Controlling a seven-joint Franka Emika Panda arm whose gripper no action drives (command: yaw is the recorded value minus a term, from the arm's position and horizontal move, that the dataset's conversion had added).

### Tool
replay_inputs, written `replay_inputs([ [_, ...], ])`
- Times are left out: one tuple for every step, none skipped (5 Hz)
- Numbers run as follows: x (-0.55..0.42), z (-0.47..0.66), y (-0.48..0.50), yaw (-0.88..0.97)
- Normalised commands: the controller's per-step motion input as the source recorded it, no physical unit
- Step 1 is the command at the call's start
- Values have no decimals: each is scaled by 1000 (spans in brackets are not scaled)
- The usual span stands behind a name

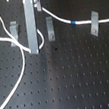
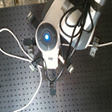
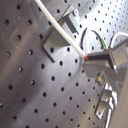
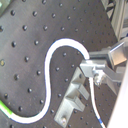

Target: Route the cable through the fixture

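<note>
The white cable (image 1: 60, 18) runs from my gripper (image 1: 34, 49) to the first exterior view's right, with its blue band (image 1: 74, 22) near a grey clip fixture (image 1: 94, 24). Another clip (image 1: 50, 30) stands just to the right of the fingers. In the first wrist view the gripper (image 3: 89, 58) is shut on the cable (image 3: 60, 30), next to a clip (image 3: 56, 39). In the second wrist view the cable (image 4: 62, 45) makes an S-curve, with the green mark (image 4: 6, 108) and blue band (image 4: 100, 121) at its two ends. The arm hides the grip in the second exterior view.
The black perforated board (image 1: 79, 77) carries a third clip (image 1: 14, 30) at the first exterior view's left. Slack cable loops there (image 1: 23, 65) and trails to the front edge. The second exterior view shows the loop (image 2: 5, 40) and several clips around the arm (image 2: 46, 36).
</note>
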Motion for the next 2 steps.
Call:
replay_inputs([
  [18, 60, 350, 3],
  [-7, 56, 493, 0],
])
